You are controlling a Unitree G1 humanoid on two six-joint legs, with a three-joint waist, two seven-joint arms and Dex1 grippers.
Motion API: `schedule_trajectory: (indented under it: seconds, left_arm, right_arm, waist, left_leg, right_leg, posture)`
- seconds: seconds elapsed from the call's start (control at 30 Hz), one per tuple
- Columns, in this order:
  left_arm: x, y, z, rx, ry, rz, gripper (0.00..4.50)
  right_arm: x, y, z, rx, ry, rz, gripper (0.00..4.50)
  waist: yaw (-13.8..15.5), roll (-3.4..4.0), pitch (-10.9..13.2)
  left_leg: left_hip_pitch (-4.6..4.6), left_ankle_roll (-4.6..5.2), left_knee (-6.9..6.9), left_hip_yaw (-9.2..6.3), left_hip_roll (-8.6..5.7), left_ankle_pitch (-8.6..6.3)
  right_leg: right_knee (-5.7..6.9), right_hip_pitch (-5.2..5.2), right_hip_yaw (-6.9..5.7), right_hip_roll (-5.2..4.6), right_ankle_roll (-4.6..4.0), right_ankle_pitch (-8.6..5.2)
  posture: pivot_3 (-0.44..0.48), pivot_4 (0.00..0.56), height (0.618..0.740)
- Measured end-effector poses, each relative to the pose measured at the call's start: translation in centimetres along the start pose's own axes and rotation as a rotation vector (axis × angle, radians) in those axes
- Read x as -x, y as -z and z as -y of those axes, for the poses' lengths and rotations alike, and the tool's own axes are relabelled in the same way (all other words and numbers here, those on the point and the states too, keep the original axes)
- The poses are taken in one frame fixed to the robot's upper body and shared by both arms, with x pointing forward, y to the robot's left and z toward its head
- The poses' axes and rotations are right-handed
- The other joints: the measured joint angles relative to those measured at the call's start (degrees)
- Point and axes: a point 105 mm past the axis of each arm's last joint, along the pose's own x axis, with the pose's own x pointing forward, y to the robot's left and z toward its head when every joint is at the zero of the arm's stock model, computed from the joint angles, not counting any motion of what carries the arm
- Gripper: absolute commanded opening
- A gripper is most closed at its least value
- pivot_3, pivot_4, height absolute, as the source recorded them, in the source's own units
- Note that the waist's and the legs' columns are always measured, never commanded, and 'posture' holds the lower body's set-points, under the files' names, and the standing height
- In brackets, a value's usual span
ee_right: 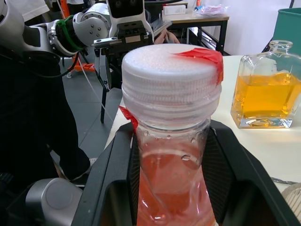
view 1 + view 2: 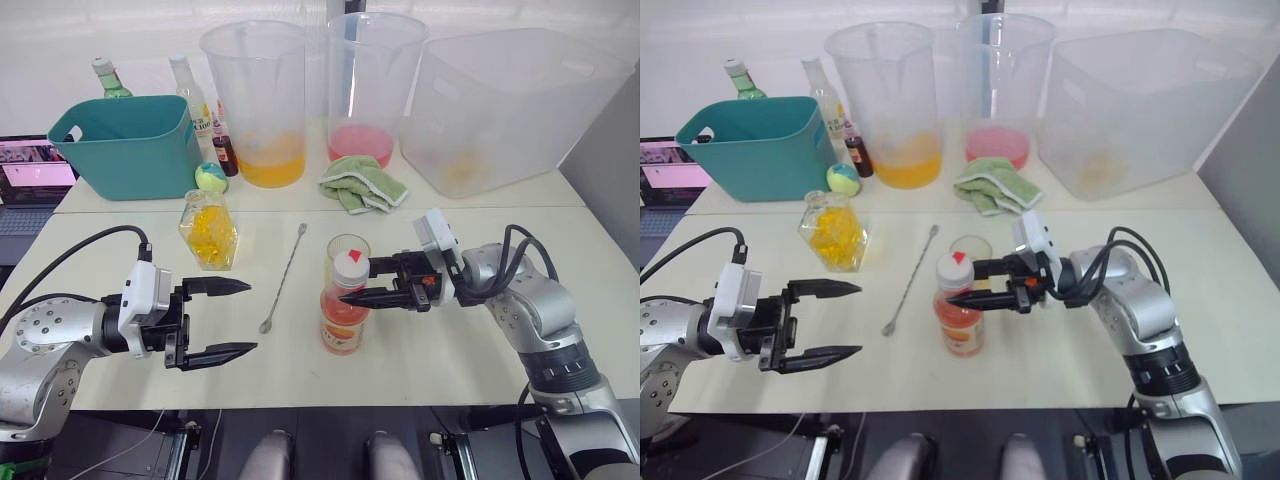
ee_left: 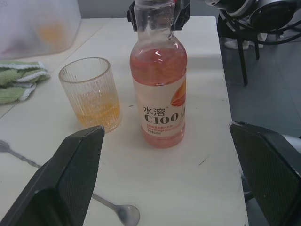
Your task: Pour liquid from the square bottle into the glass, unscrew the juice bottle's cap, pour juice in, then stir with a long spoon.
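The juice bottle [image 2: 343,318] stands upright near the table's front middle, pink juice [image 3: 157,63] inside and its white cap [image 1: 171,77] with a red mark screwed on. My right gripper [image 2: 357,280] reaches in from the right and is shut on the bottle's neck just under the cap. The glass [image 2: 347,248] stands right behind the bottle with a little yellow liquid in it. The long spoon [image 2: 285,272] lies flat to the left of both. The square bottle [image 2: 208,230] of yellow liquid stands farther left. My left gripper [image 2: 235,318] is open, left of the spoon, holding nothing.
Along the back stand a teal basket [image 2: 130,145], a pitcher with orange liquid [image 2: 255,95], a pitcher with pink liquid [image 2: 372,80] and a big clear tub [image 2: 505,105]. A green cloth [image 2: 362,183], a small ball [image 2: 209,177], several bottles [image 2: 190,95] and a laptop [image 2: 30,170] are nearby.
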Motion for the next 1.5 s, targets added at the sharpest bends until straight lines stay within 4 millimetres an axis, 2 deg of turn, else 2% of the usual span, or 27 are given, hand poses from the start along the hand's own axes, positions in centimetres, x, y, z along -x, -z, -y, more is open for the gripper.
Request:
schedule_trajectory:
  seconds: [0.1,0.27,0.43,0.5,0.6,0.73,0.8,0.87,1.07,1.2,1.33,1.5]
  left_arm:
    - [-0.1,0.2,0.0,0.004,0.008,-0.007,4.5]
    - [-0.1,0.4,0.0,0.004,0.009,-0.006,4.5]
    - [-0.1,0.5,0.2,0.006,0.017,-0.009,4.5]
    - [-0.1,0.5,0.2,0.006,0.021,-0.011,4.5]
    - [-0.1,0.5,0.2,0.004,0.023,-0.019,4.5]
    - [-0.1,0.6,-0.2,0.001,0.021,-0.027,4.5]
    - [-0.1,0.8,-0.2,0.004,0.024,-0.031,4.5]
    - [-0.2,0.7,-0.5,-0.003,0.024,-0.034,4.5]
    - [-0.2,1.0,-0.7,0.003,0.02,-0.035,4.5]
    - [-0.2,1.0,-0.8,-0.002,0.018,-0.029,4.5]
    - [-0.5,1.0,-0.8,-0.001,0.02,-0.02,4.5]
    - [-0.8,1.0,-0.5,0.002,0.029,-0.018,4.5]
  right_arm:
    - [0.2,0.0,-0.3,0.002,0.054,0.008,1.3]
    - [0.6,-1.1,-1.7,-0.009,0.334,0.04,1.3]
    - [-1.3,-2.1,-3.3,-0.03,0.553,0.086,1.3]
    - [-2.2,-2.0,-3.6,-0.031,0.602,0.084,1.3]
    - [-2.5,-0.4,-3.4,-0.063,0.686,0.037,1.3]
    - [-2.6,-0.3,-3.2,-0.041,0.729,0.04,1.3]
    - [-2.8,-0.2,-3.4,-0.039,0.723,0.043,1.3]
    - [-2.9,-0.2,-3.5,-0.038,0.712,0.044,2.35]
    - [-2.4,-0.8,-3.6,-0.115,0.643,0.096,4.37]
    - [-1.5,-1.5,-3.1,-0.114,0.487,0.046,4.46]
    - [-0.6,-1.3,-2.6,-0.153,0.302,0.016,4.46]
    - [-0.5,-0.2,0.0,-0.157,0.112,0.016,4.46]
  waist:
    - [0.07,0.0,0.0]
    - [0.28,0.0,0.0]
    - [-0.48,0.01,-0.01]
    - [-0.57,0.01,-0.01]
    - [-0.27,0.0,-0.01]
    - [-0.17,0.0,-0.01]
    - [-0.26,0.0,-0.01]
    - [-0.31,-0.01,-0.01]
    - [-0.47,-0.01,-0.01]
    - [-0.43,-0.01,-0.01]
    - [-0.31,-0.01,-0.01]
    - [-0.97,-0.01,0.0]
  left_leg:
    - [-0.02,-0.02,0.0,0.0,0.0,-0.01]
    - [-0.39,-0.04,0.01,-0.15,0.0,-0.01]
    - [-0.41,-0.05,-0.02,-0.1,0.11,-0.01]
    - [-0.4,-0.05,-0.02,-0.04,0.09,0.0]
    - [-0.4,-0.05,0.0,0.03,0.05,0.0]
    - [-0.34,-0.06,0.0,0.04,0.07,0.0]
    - [-0.31,-0.05,0.0,0.04,0.09,0.0]
    - [-0.27,-0.05,0.0,0.04,0.09,0.0]
    - [-0.18,-0.05,0.0,0.02,0.12,0.0]
    - [0.05,-0.04,-0.01,0.01,0.12,-0.01]
    - [0.1,-0.02,-0.01,0.01,0.13,-0.01]
    - [0.13,-0.02,-0.01,0.01,0.17,-0.01]
  right_leg:
    - [0.0,-0.01,0.01,0.0,0.0,0.0]
    - [0.14,-0.49,0.07,-0.01,-0.04,0.03]
    - [0.22,-0.62,0.11,0.1,-0.1,0.06]
    - [0.23,-0.6,0.08,0.12,-0.11,0.06]
    - [0.18,-0.55,0.07,0.11,-0.11,0.06]
    - [0.2,-0.51,0.06,0.12,-0.1,0.06]
    - [0.2,-0.49,0.06,0.13,-0.11,0.06]
    - [0.19,-0.44,0.06,0.14,-0.11,0.07]
    - [0.17,-0.31,0.05,0.15,-0.11,0.06]
    - [0.03,0.03,-0.02,0.16,-0.1,0.06]
    - [0.0,0.12,-0.05,0.17,-0.1,0.06]
    - [0.04,0.1,-0.04,0.2,-0.1,0.06]
  posture:
    - [0.0,0.15,0.738]
    - [0.0,0.15,0.738]
    - [0.0,0.15,0.738]
    - [0.0,0.15,0.738]
    - [0.0,0.15,0.738]
    - [0.0,0.15,0.738]
    - [0.0,0.15,0.738]
    - [0.0,0.15,0.738]
    - [0.0,0.15,0.738]
    - [0.0,0.15,0.738]
    - [0.0,0.15,0.738]
    - [0.0,0.15,0.738]
